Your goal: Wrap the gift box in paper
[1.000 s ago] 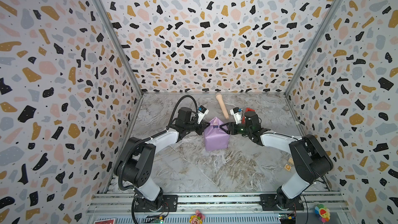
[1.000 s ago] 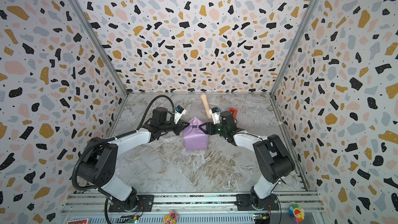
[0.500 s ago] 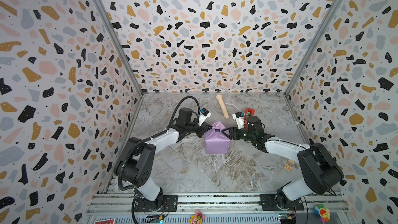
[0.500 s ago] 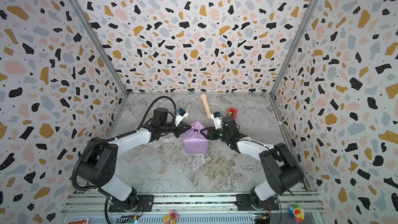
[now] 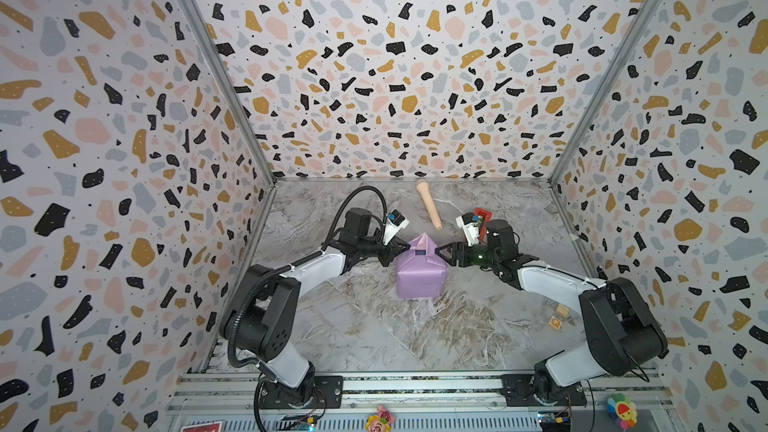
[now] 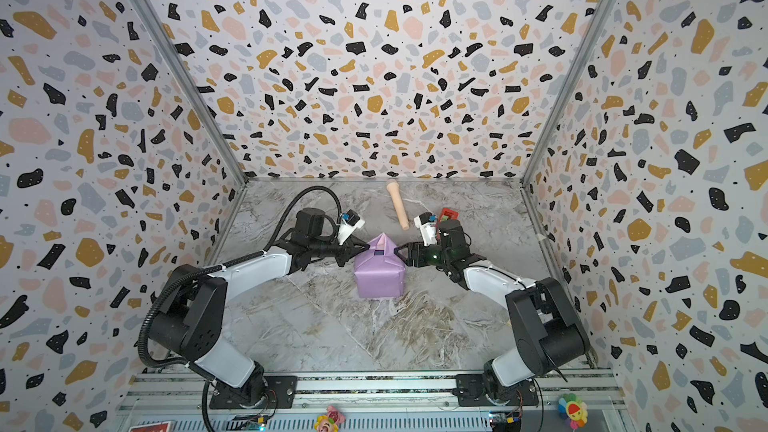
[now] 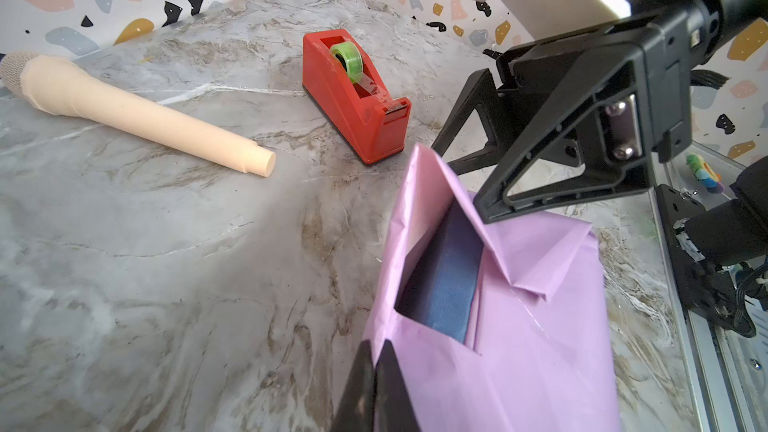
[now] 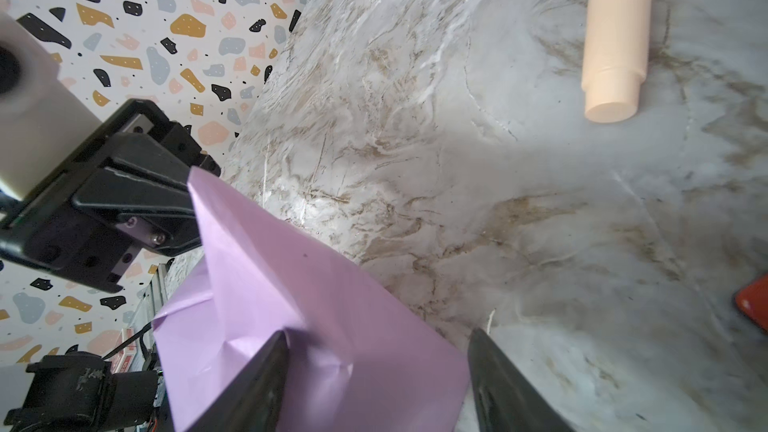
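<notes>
Mid-frame, the paper [image 5: 419, 280] leaves you only a navy sliver of the gift box [image 5: 419, 252]; the right wrist view's edge crops the tape dispenser [image 8: 754, 305].

Bright, even light is flooding both top views, walls [image 5: 124, 118] bowing at the edges (wide lens); close up, the paper [image 8: 291, 284] is showing clear folds.

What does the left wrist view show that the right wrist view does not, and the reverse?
Only the left wrist view shows the navy gift box through a gap in the paper, the whole tape dispenser, and the right hand from outside. Only the right wrist view shows the left hand from outside. Both show the lilac paper and the beige microphone.
</notes>
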Available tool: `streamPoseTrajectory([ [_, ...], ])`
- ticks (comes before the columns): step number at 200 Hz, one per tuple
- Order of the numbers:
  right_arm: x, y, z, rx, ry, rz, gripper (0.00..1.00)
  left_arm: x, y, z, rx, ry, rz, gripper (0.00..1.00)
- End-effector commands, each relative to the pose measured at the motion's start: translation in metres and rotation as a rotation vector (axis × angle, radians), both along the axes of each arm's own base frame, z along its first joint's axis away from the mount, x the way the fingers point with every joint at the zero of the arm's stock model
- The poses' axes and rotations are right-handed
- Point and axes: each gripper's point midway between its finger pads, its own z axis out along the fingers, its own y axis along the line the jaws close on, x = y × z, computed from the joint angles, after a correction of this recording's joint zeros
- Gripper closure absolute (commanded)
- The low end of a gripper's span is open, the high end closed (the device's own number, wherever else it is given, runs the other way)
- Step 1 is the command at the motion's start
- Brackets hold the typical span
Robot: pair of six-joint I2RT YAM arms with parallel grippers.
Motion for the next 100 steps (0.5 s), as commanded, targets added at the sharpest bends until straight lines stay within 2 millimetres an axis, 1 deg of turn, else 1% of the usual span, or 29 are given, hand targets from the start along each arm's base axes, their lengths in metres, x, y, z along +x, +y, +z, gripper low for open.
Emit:
streamPoseTrajectory([
  [1, 0.007, 0.005, 0.014, 0.010, -0.024, 0.024, 0.33, -0.002, -0.005, 0.016, -0.025, -0.040, -0.031, 1.00],
  [28, 0.010, 0.010, 0.004, 0.011, -0.003, 0.033, 0.35, -0.002, -0.006, 0.017, -0.030, -0.035, -0.032, 1.00],
  [63, 0.010, 0.018, 0.000, 0.003, -0.005, 0.048, 0.36, -0.003, -0.005, 0.018, -0.033, -0.037, -0.031, 1.00],
  [100, 0.017, 0.025, 0.001, -0.007, -0.017, 0.059, 0.37, -0.002, -0.006, 0.018, -0.034, -0.036, -0.027, 1.00],
])
